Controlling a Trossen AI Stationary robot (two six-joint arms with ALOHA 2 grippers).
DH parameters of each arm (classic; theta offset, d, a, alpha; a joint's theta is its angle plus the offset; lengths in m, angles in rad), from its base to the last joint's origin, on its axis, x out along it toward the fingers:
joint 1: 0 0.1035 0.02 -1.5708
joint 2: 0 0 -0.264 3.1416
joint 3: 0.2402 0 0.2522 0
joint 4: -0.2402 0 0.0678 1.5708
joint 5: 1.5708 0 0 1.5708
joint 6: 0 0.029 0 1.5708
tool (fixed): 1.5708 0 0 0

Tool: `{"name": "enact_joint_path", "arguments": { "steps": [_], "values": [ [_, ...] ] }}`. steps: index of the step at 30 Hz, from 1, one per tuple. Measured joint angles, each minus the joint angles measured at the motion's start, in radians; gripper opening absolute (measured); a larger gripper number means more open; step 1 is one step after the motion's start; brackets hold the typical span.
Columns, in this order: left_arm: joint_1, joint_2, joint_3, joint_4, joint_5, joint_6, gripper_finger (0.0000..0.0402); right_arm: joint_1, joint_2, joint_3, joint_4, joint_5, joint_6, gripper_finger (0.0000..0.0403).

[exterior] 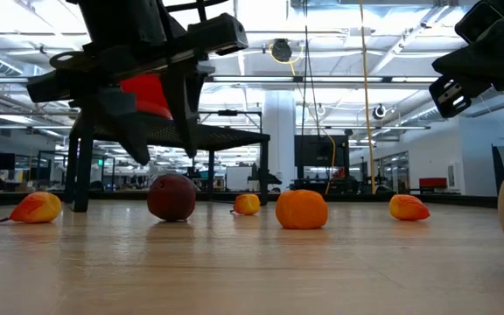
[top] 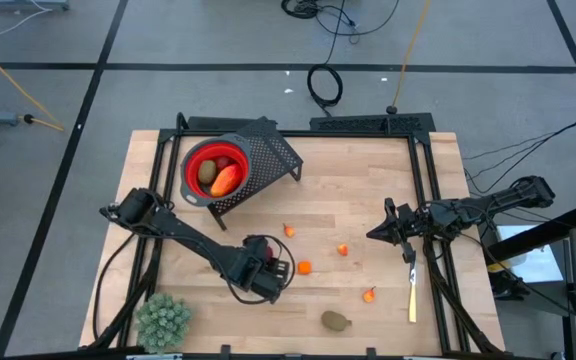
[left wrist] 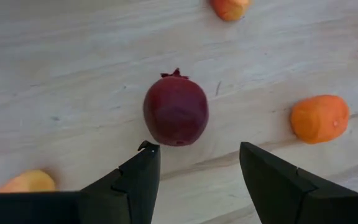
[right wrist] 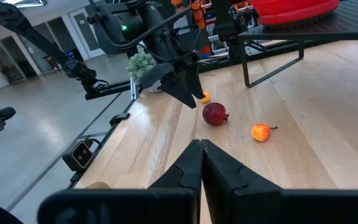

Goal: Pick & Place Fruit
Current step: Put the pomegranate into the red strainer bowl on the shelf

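Hovering with fingers spread, the left gripper [left wrist: 194, 180] has the dark red fruit [left wrist: 176, 112] just ahead of its fingertips, resting on the table [left wrist: 55, 74]. Closing off-centre would likely roll this round piece toward the orange fruit [left wrist: 319, 118] beside it. The right gripper [right wrist: 201, 163] waits closed, well apart.

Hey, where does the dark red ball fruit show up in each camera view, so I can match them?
High view: mostly hidden under the left gripper, lower middle of the table.
Low view: dark red ball, left of centre, below the left arm.
Left wrist view: centre, just ahead of the open fingers.
Right wrist view: mid-table, beside the left gripper.
Shared landmark: the orange fruit close beside it.
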Motion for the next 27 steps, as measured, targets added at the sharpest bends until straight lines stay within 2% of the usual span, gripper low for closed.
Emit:
{"name": "enact_joint_path", "arguments": {
  "steps": [9,13,17,27],
  "values": [
    [0.019,0.000,0.000,0.002,-0.008,0.006,0.0306,0.000,0.000,0.000,0.000,0.000,0.000,0.0000],
    [0.038,0.000,0.000,0.017,-0.010,0.091,0.0335,0.000,0.000,0.000,0.000,0.000,0.000,0.0000],
    [0.056,0.001,0.000,0.029,-0.010,0.152,0.0346,0.000,0.000,0.000,0.000,0.000,0.000,0.0000],
    [0.076,0.085,0.000,0.025,0.027,0.158,0.0347,0.000,0.000,0.000,0.000,0.000,0.000,0.0000]
  ]
}}
